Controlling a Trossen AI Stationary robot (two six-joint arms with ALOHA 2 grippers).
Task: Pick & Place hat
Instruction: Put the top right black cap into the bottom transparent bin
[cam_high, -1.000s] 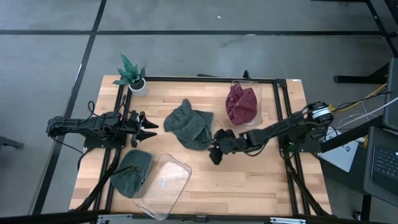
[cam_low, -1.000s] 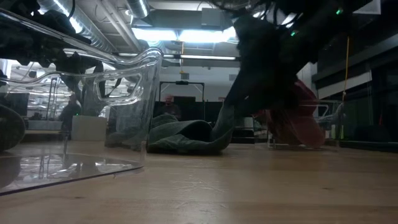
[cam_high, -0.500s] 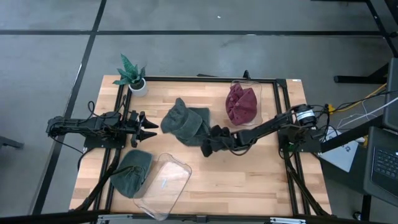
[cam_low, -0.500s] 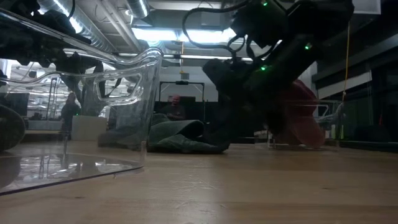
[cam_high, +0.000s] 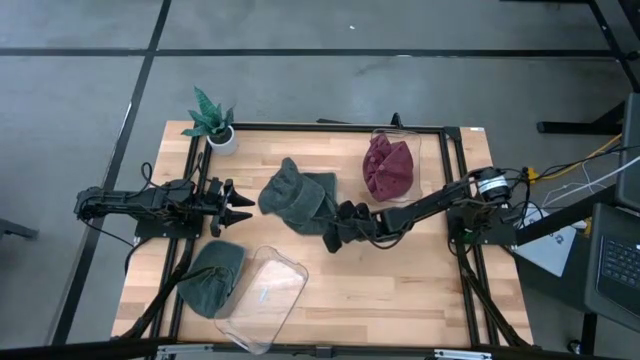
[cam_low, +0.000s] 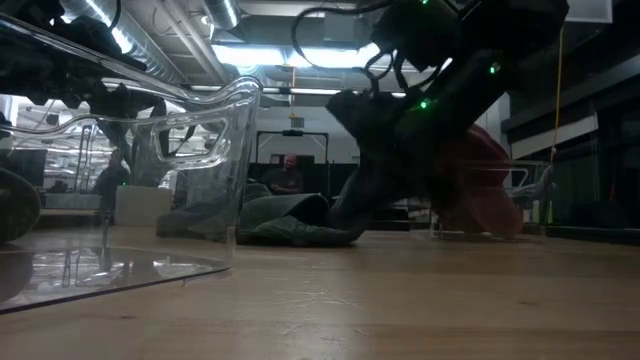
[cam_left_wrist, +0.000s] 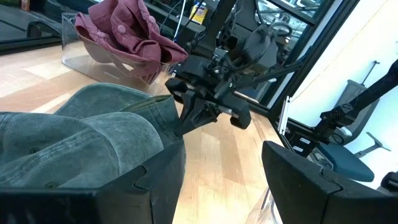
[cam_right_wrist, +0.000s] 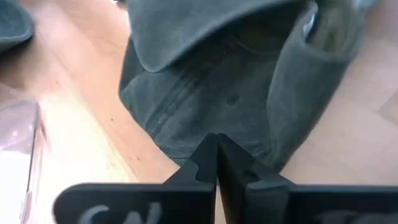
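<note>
Wooden table, grasp under way: green hat pinched at its edge.

Nearest along the front edge: clear tub (cam_high: 262, 298) standing upright, beside a second green hat (cam_high: 212, 276). Mid-table: right gripper (cam_high: 332, 238) down at the near edge of the hat (cam_high: 298, 198), fingers (cam_right_wrist: 214, 163) pressed together with the cloth right at their tips; whether fabric is truly caught, hard to tell. To the left, left gripper (cam_high: 238, 207) waiting, fingers (cam_left_wrist: 155, 186) spread, nothing between them. Farther back: maroon hat (cam_high: 388, 167) in another clear tub (cam_high: 412, 145), potted plant (cam_high: 212, 120) at the far corner. Step in hand, by the look of it: the pick. Next move calls for the right gripper to open again.
</note>
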